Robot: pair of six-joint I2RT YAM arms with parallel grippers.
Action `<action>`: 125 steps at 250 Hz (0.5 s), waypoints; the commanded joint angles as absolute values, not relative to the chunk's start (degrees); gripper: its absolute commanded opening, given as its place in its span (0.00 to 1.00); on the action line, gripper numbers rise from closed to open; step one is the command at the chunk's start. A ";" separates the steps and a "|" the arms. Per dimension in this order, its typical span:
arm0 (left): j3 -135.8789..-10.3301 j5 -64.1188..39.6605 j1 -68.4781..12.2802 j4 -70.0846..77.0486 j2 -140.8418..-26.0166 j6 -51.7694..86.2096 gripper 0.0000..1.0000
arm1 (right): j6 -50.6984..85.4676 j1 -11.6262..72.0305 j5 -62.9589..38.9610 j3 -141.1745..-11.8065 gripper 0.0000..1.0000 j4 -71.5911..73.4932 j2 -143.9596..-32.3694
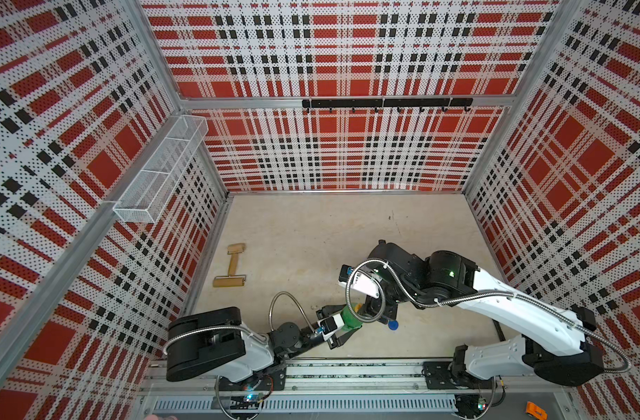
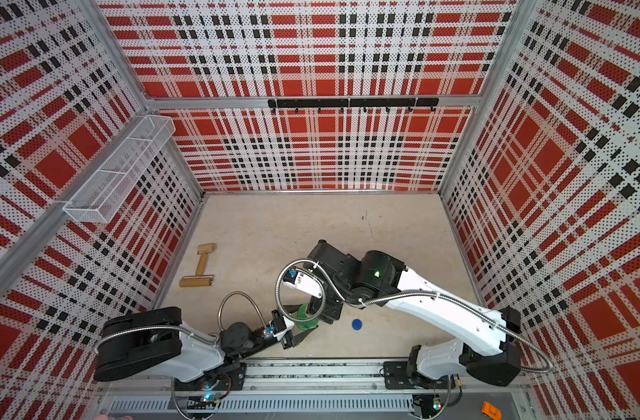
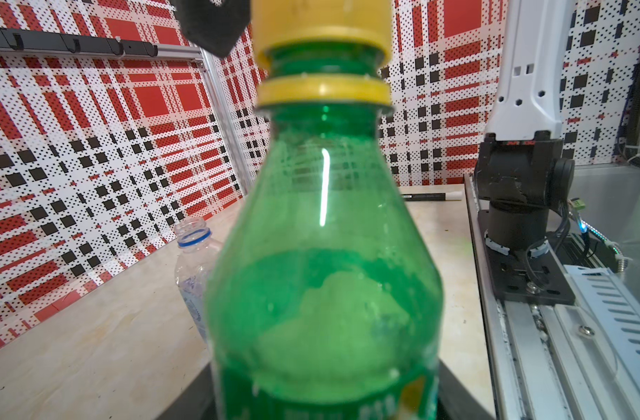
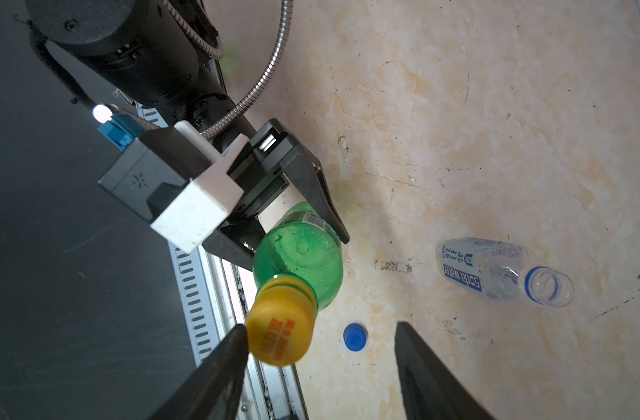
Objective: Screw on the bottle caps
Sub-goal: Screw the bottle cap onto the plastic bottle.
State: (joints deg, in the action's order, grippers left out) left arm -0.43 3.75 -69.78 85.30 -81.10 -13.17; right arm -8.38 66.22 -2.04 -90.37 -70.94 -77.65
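You have a scuffed beige table (image 4: 493, 109) inside red plaid walls (image 1: 347, 54); the clear bottle (image 4: 489, 269) reads "soda water". Your left gripper (image 4: 300, 245) clamps the green bottle (image 3: 322, 254); your right gripper (image 4: 320, 327) gapes wide.

Plaid red-black-white walls (image 1: 347, 54); green bottle (image 4: 300, 254), yellow cap (image 4: 280, 334); blue cap (image 4: 355, 337); clear bottle (image 4: 493, 271).

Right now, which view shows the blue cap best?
Right wrist: the blue cap lies close up and unobstructed on the table. Both top views show it only as a small dot. The left wrist view doesn't show it.
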 commanded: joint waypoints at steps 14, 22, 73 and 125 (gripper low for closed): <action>0.07 3.42 -69.38 87.80 -81.79 -13.11 0.65 | -5.88 66.68 -2.60 -94.50 0.63 -71.85 -79.54; 0.09 3.37 -69.25 87.80 -81.68 -13.02 0.65 | -5.65 66.71 -2.44 -94.70 0.63 -71.97 -79.54; 0.28 2.56 -68.39 87.89 -81.77 -12.14 0.65 | -2.42 67.30 -3.46 -97.71 0.62 -74.22 -81.71; -0.01 0.50 -67.23 88.41 -82.96 -11.21 0.65 | 1.79 67.94 -2.32 -101.50 0.67 -78.01 -82.94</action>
State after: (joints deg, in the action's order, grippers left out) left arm -0.43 2.50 -68.01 85.73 -81.89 -12.19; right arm -1.54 67.33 -2.44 -98.70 -76.03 -82.81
